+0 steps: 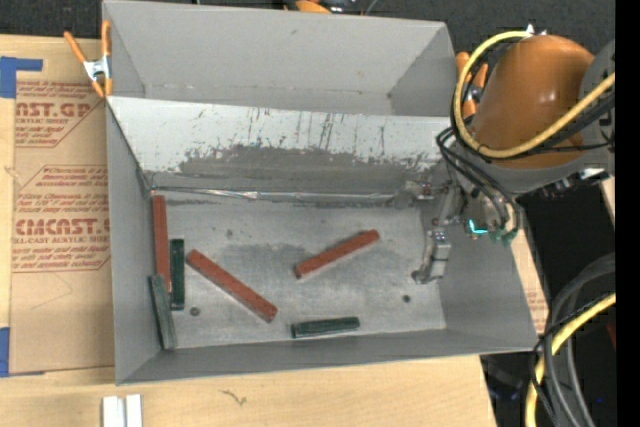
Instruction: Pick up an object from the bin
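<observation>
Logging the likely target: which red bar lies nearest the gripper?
The red bar slanting mid-floor, its right end toward the gripper. The bar left of it and the bar by the left wall lie farther away.

Bin (pixel 270 55) grey, dark scratchy streaks on back wall. Middle bar (pixel 337 254) red-brown. Long slanted bar (pixel 230 285) red-brown. Left wall bar (pixel 160 240) red-brown. Front bar (pixel 325 326) dark green. Left short bar (pixel 177 273) dark green. Claw (pixel 431 272) silver-grey. Arm cover (pixel 535 90) orange, cables (pixel 459 100) yellow.
</observation>
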`<state>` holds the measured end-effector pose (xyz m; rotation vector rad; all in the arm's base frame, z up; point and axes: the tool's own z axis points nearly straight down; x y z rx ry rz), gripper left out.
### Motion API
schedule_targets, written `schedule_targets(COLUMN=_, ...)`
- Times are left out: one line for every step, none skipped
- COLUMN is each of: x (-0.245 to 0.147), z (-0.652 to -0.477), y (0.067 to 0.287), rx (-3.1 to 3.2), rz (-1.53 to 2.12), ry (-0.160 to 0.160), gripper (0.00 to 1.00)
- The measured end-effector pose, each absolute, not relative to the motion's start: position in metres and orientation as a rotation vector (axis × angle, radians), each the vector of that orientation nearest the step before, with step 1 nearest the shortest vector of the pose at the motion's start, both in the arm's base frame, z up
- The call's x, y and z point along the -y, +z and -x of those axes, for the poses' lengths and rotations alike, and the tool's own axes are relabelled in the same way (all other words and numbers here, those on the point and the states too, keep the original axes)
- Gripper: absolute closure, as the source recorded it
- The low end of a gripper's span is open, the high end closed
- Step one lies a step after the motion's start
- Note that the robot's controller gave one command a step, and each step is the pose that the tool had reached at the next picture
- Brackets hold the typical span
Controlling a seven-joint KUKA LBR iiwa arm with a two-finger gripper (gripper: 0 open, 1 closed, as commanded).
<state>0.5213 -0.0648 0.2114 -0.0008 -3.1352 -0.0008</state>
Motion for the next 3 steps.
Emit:
schedule_targets(x=0.048, z=-0.575, y=0.067, rx=3.095, rz=-0.524, ry=-0.003, gripper=0.00)
schedule_targets(x=0.048, z=-0.576, y=0.070, rx=3.099, rz=-0.523, ry=-0.001, gripper=1.00)
schedule_targets(x=0.053, z=-0.562, y=0.233, rx=3.091, rz=-0.617, ry=0.004, gripper=1.00)
